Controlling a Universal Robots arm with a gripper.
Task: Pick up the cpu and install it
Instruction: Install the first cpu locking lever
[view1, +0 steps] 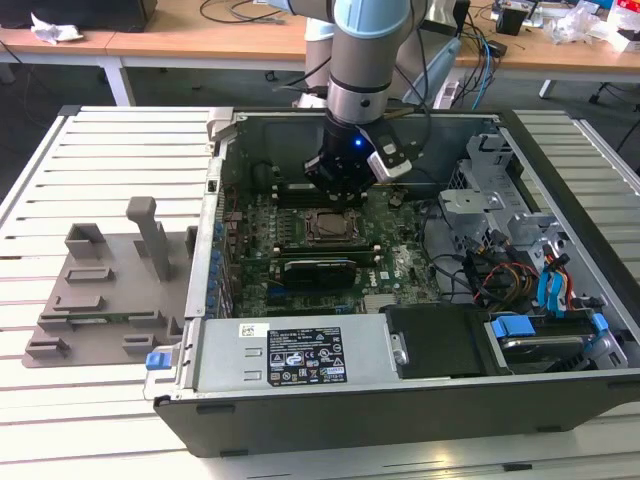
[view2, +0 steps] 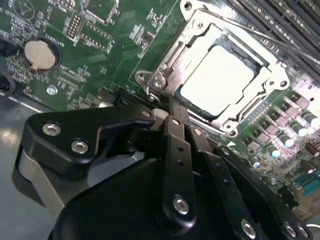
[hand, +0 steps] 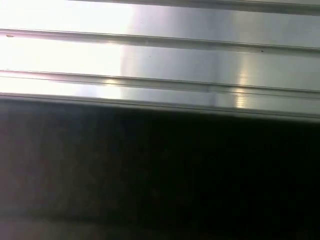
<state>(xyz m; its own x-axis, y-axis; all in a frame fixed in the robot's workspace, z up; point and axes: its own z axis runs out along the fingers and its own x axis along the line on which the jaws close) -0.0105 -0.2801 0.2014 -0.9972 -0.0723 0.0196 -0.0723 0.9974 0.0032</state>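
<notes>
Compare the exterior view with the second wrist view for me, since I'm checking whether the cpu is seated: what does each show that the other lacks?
Exterior view alone: the open computer case, the grey tray on the slatted table to the exterior view's left, and the arm reaching into the case. Second wrist view alone: a coin battery on the board, and the cpu lying inside the socket frame, its silver top bright. Both: the gripper, the motherboard and the socket, with the gripper just beside the socket.
</notes>
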